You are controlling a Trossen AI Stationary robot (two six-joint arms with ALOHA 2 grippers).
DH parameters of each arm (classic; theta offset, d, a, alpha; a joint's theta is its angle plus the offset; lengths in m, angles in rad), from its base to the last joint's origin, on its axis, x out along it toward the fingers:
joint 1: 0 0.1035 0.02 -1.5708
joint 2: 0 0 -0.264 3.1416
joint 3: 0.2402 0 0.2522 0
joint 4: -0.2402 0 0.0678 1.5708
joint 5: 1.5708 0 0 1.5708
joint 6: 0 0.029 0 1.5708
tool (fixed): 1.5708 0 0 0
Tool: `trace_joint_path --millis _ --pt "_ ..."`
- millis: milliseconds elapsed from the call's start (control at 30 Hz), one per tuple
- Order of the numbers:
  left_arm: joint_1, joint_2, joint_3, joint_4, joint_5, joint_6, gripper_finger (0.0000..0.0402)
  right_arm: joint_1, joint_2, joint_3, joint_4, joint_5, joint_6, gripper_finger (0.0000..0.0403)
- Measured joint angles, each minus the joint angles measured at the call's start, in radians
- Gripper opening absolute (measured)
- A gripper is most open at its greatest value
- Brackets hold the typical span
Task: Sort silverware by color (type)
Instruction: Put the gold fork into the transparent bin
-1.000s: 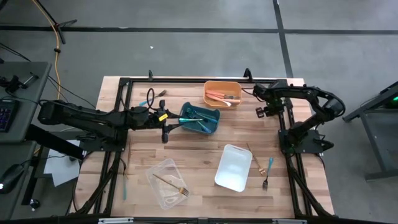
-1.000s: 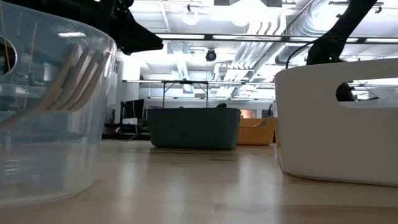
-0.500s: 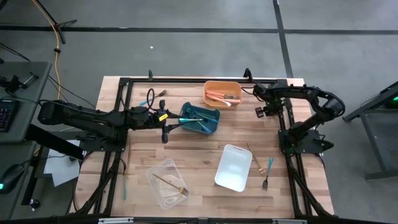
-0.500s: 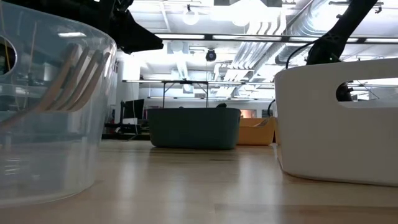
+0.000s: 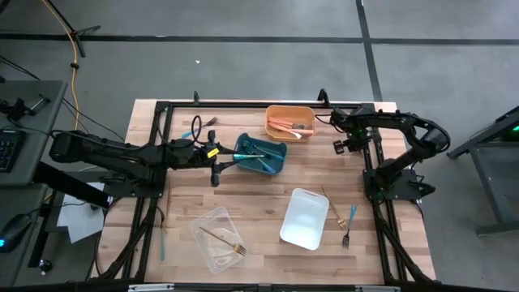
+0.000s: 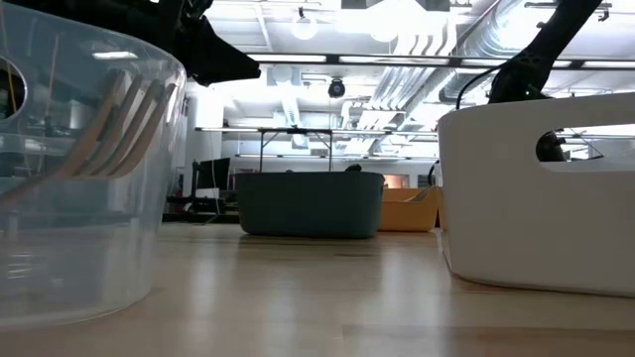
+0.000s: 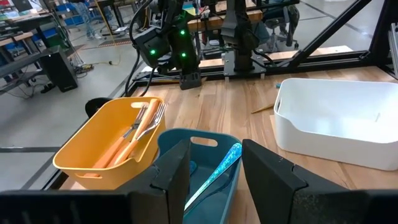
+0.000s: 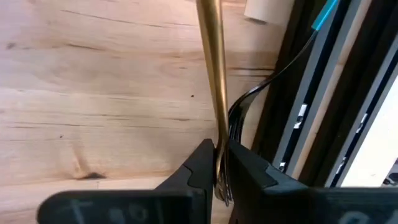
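left end effector [image 5: 220, 165]: no change from a second ago. It hangs at the near rim of the teal bin [image 5: 261, 156] with its fingers apart and nothing in them.
teal bin: you can see a teal-handled piece [image 7: 219, 169] lying inside in the left wrist view. That colour looks partly sorted.
orange bin [image 5: 290, 109]: it holds the salmon-handled pieces [image 5: 285, 125] and sits just beside the teal bin.
clear bin [image 5: 203, 221]: one gold fork [image 5: 225, 238] lies in it at the front of the worktop [image 5: 259, 199]. Judged from that, this is where gold goes.
white bin [image 5: 305, 217]: nothing shows inside it.
loose pieces: a gold piece and a teal-handled dark fork [image 5: 345, 238] lie on the worktop just right of the white bin, not yet sorted.
right end effector [image 8: 219, 165]: this is the change. A second ago its fingers stood apart, and now they are pinched shut on the gold stem [image 8: 211, 62] of a utensil. It sits low by the frame rail, right of the orange bin.
hedge: dark tines show beside the fingers, and you can't tell whether they belong to that piece or to a second one.
meaning: the grasp looks made. Your next move is likely a lift and a carry toward the clear bin.
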Motion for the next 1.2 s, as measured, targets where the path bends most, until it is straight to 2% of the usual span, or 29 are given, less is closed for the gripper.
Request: trace_joint_path --millis 200,300,567,833,1067,1200 --pt "0.0 0.0 0.0 0.0 0.0 0.0 0.0136 0.0 -0.001 0.0 -0.009 -0.007 -0.019 0.003" --pt "0.0 0.0 0.0 0.0 0.0 0.001 0.0136 0.005 -0.01 0.001 -0.01 -0.047 -0.026 0.0028" --pt "0.0 0.0 0.0 0.0 0.0 0.0 0.0136 0.078 -0.113 0.06 -0.039 -0.078 -0.025 0.0002" --pt "0.0 0.0 0.0 -0.003 0.0 0.0 0.0136 0.119 -0.212 0.096 -0.091 -0.077 -0.006 0.0001" --pt "0.0 0.0 0.0 -0.004 0.0 -0.002 0.0136 0.122 -0.209 0.051 -0.044 -0.075 -0.072 0.0013" --pt "0.0 0.0 0.0 -0.005 0.0 -0.025 0.0136 0.09 -0.209 0.002 -0.026 -0.06 -0.106 0.0038"
